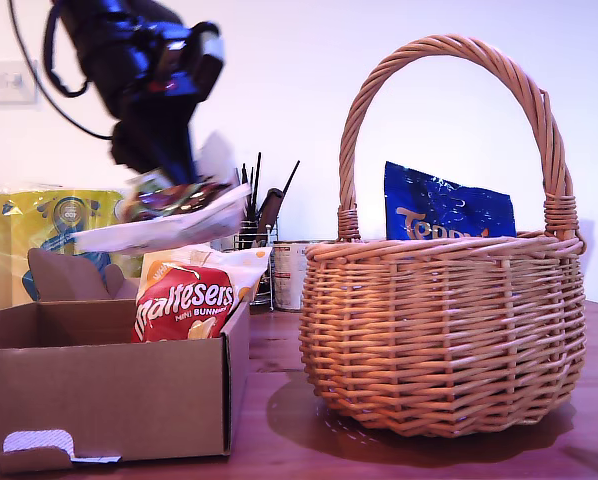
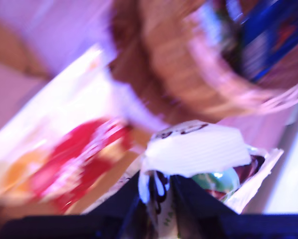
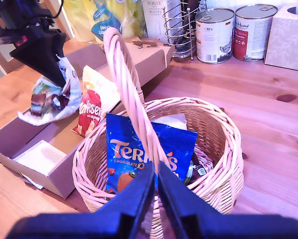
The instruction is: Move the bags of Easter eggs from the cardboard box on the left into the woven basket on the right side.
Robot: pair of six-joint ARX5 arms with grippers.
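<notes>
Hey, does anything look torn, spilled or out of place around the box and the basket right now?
Only the cardboard box looks damaged: a torn tab hangs open low on its front wall. Nothing has spilled; the Maltesers bag stands in the box and the Terry's bag in the woven basket.

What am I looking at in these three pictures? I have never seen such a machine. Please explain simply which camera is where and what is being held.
This is a robot with two arms, each ending in a hand with a small camera on it. The exterior view comes from a camera standing on the table. It shows the cardboard box, the woven basket and the first hand lifting a white-green sweet bag above the box. The first wrist view rides on that hand, is blurred, and shows the bag pinched between its fingers. The second wrist view looks down from the second hand, closed and holding nothing, just above the basket's handle. A Maltesers bag stands in the box; a blue Terry's bag is already in the basket.
</notes>
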